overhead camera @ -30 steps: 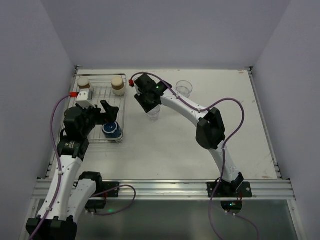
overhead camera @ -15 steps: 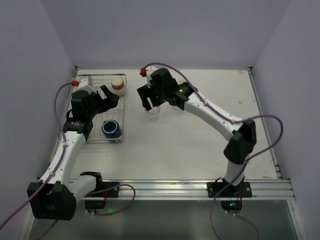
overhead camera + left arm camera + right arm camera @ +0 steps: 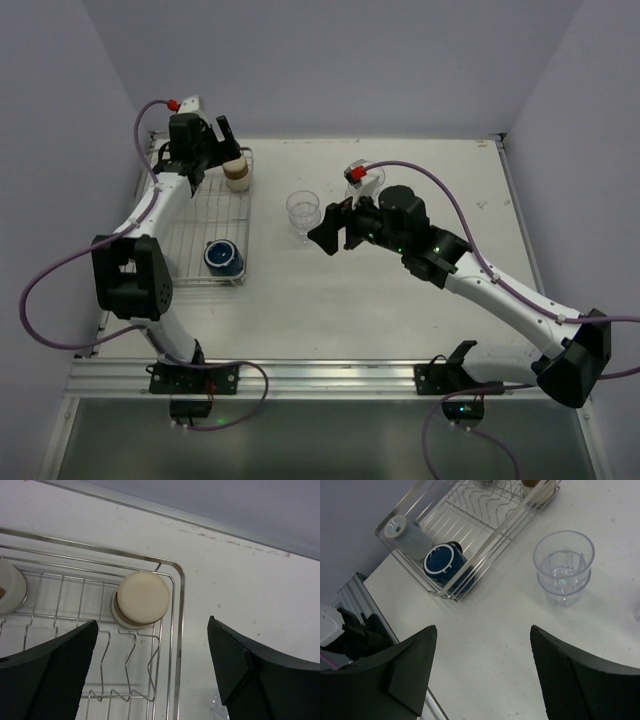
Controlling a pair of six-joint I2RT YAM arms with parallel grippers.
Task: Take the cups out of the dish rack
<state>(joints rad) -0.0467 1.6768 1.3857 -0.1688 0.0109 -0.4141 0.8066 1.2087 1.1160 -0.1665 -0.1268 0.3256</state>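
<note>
left gripper (image 3: 152, 620) agape, empty | right gripper (image 3: 483, 628) agape, empty | pale blue cup (image 3: 412, 540) base mark unreadable

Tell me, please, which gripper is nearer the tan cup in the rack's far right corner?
Left. The left gripper hovers above the tan cup; right gripper is off the rack.

A white table (image 3: 330, 310), scuffed in spots, sits boxed in by pale grey walls (image 3: 330, 60), with a metal rail (image 3: 330, 378) along its near edge.
</note>
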